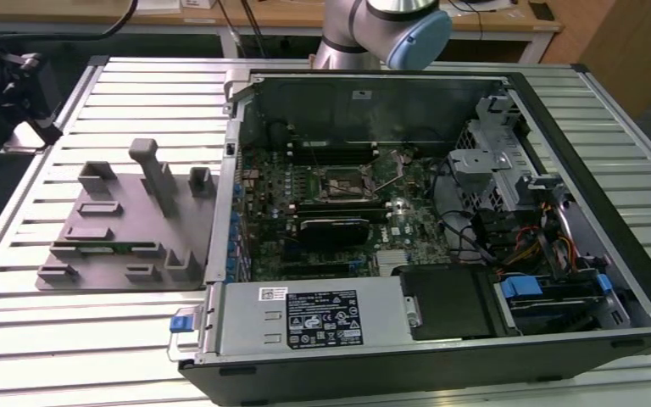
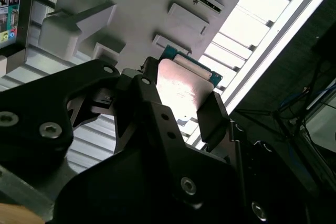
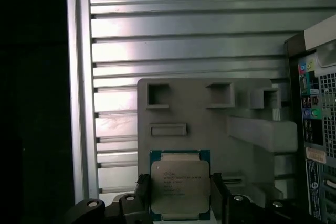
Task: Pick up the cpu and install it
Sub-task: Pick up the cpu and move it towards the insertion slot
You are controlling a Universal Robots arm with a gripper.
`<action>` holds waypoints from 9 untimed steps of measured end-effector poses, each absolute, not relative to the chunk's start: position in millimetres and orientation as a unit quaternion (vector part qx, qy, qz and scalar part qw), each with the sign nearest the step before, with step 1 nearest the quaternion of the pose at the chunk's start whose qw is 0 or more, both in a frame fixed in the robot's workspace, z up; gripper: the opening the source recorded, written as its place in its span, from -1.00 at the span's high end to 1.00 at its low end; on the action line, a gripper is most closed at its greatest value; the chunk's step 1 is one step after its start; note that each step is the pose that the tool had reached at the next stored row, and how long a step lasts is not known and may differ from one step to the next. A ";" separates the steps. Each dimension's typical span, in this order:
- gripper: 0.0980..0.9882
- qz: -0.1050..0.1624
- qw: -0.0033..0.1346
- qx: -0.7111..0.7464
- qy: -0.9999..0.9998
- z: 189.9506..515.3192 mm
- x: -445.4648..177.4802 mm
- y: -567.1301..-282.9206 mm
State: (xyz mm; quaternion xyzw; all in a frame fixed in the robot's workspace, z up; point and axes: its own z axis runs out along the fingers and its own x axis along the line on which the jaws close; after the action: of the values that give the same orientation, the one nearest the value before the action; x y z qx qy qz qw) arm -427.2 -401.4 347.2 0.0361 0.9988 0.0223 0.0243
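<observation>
The cpu [image 3: 180, 184] is a flat square chip with a silvery top and a thin green edge. My gripper [image 3: 180, 199] is shut on it, one black finger [image 3: 143, 192] on each side. In the second wrist view the cpu [image 2: 184, 85] sits between the same fingers [image 2: 212, 116] of the gripper [image 2: 178, 103], held a little off the grey holder tray [image 2: 142, 9]. The tray [image 3: 210, 114] lies below and to one side of the chip on the slatted table. In the exterior view the tray [image 1: 111, 225] lies at the left of the open computer case [image 1: 597, 170], whose motherboard socket [image 1: 342, 180] stands uncovered.
The arm's elbow [image 1: 399, 30] hangs over the case's far wall. Upright posts [image 1: 153, 174] rise from the tray. The case's rear ports [image 3: 315, 103] are close beside the tray. A power supply [image 1: 308, 318], cables [image 1: 529, 246] and a drive cage [image 1: 495, 165] crowd the case.
</observation>
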 end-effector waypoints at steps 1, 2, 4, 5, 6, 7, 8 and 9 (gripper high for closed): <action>0.00 0.022 0.024 0.036 0.999 349.4 -427.2 -401.4; 0.00 0.022 0.025 0.036 0.999 351.7 -427.2 -401.4; 0.00 0.022 0.025 0.036 0.999 356.2 -427.2 -401.4; 0.00 0.022 0.025 0.036 0.999 358.6 -427.2 -401.4; 0.00 0.022 0.025 0.036 0.999 360.9 -427.2 -401.3; 0.00 0.022 0.025 0.036 0.999 363.2 -427.2 -401.3; 0.00 0.022 0.025 0.036 0.999 365.6 -427.2 -401.4; 0.00 0.022 0.026 0.036 0.999 367.8 -427.2 -401.4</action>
State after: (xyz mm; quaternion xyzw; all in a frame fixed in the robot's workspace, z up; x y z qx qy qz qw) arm -427.2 -401.4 367.8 0.0361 0.9988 0.0224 0.0256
